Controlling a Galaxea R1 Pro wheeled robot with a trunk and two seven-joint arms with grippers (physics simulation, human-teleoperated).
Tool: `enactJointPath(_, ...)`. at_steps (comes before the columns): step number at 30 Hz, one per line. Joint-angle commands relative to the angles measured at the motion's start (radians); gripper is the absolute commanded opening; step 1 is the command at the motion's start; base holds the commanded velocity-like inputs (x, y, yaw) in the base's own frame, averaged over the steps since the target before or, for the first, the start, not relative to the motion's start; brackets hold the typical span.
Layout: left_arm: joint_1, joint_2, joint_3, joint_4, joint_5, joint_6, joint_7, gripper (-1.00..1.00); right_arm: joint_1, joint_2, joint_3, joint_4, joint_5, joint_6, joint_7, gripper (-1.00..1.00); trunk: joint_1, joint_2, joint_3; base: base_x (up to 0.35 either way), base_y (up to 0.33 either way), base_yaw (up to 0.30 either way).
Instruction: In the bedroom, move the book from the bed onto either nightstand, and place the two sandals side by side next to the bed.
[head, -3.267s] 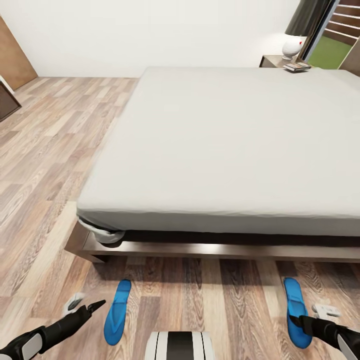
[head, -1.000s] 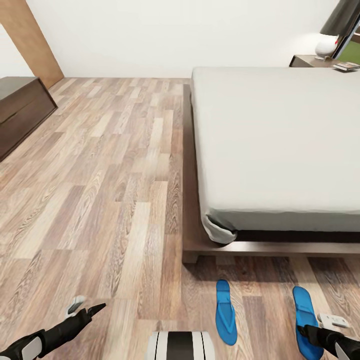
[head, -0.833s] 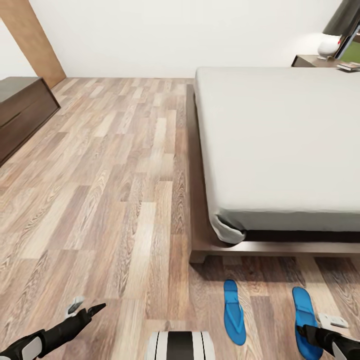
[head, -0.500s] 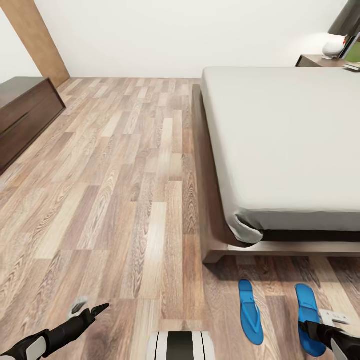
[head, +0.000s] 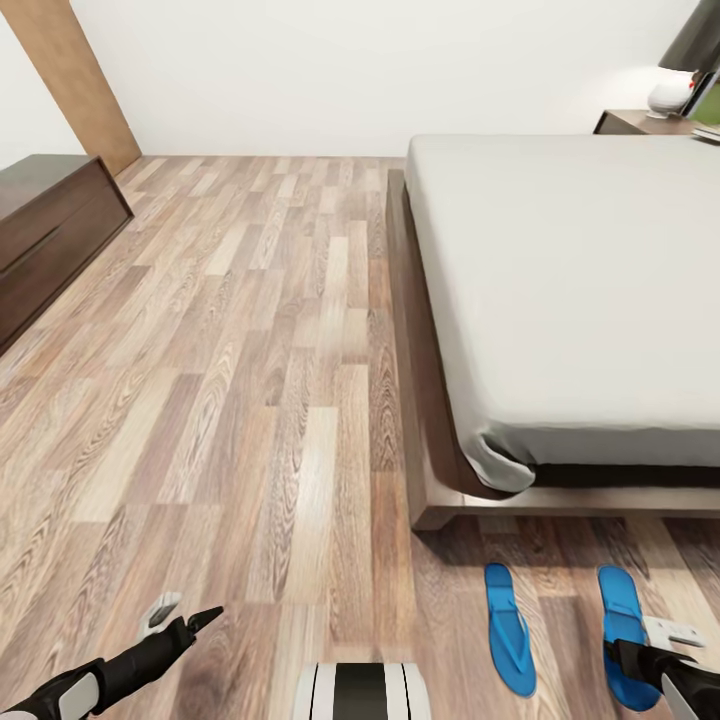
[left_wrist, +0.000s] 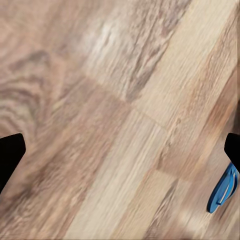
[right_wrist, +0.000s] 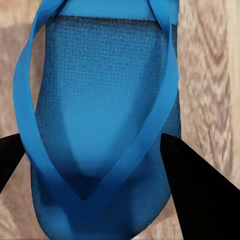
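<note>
The two sandals are by the bed's (head: 560, 300) foot edge, near its corner, long axes parallel and running toward the bed. The right sandal (head: 622, 640) sits directly under my right tool (head: 640, 655), whose fingers are astride it, gripping it. The left sandal (head: 508, 628) lies just beside it. My left tool (head: 185, 625), released, hangs well apart over bare floor.

floor (head: 250, 380): wood plank | sandals (head: 508, 628) (head: 625, 635) side by side
</note>
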Motion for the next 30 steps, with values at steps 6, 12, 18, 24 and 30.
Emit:
enactJointPath(6, 0.0, -0.002, 0.008, 0.0, -0.002, 0.01, -0.003, 1.0, 0.0, -0.001, -0.004, -0.002, -0.008, 0.007, 0.159, -1.0, 0.0, 0.0, -0.001, 0.088, 0.023, 0.0)
enactJointPath(12, 0.0, -0.002, 0.008, 0.0, -0.002, 0.01, -0.003, 1.0, 0.0, -0.001, -0.005, -0.001, -0.008, 0.007, 0.225, -1.0, 0.0, 0.0, -0.001, 0.006, 0.001, 0.0)
enactJointPath(18, 0.0, -0.002, 0.008, 0.0, -0.002, 0.01, -0.003, 1.0, 0.0, -0.001, -0.005, -0.002, -0.008, 0.006, 0.222, -1.0, 0.0, 0.0, -0.001, 0.0, 0.0, 0.0)
enactJointPath(24, 0.0, -0.002, 0.008, 0.0, -0.002, 0.011, -0.004, 1.0, 0.0, -0.001, -0.005, -0.002, -0.008, 0.006, 0.222, -1.0, 0.0, 0.0, -0.001, 0.0, 0.0, 0.0)
enactJointPath(30, 0.0, -0.002, 0.008, 0.0, -0.002, 0.011, -0.006, 1.0, 0.0, -0.001, -0.005, -0.002, -0.008, 0.006, 0.222, -1.0, 0.0, 0.0, -0.001, 0.0, 0.0, 0.0)
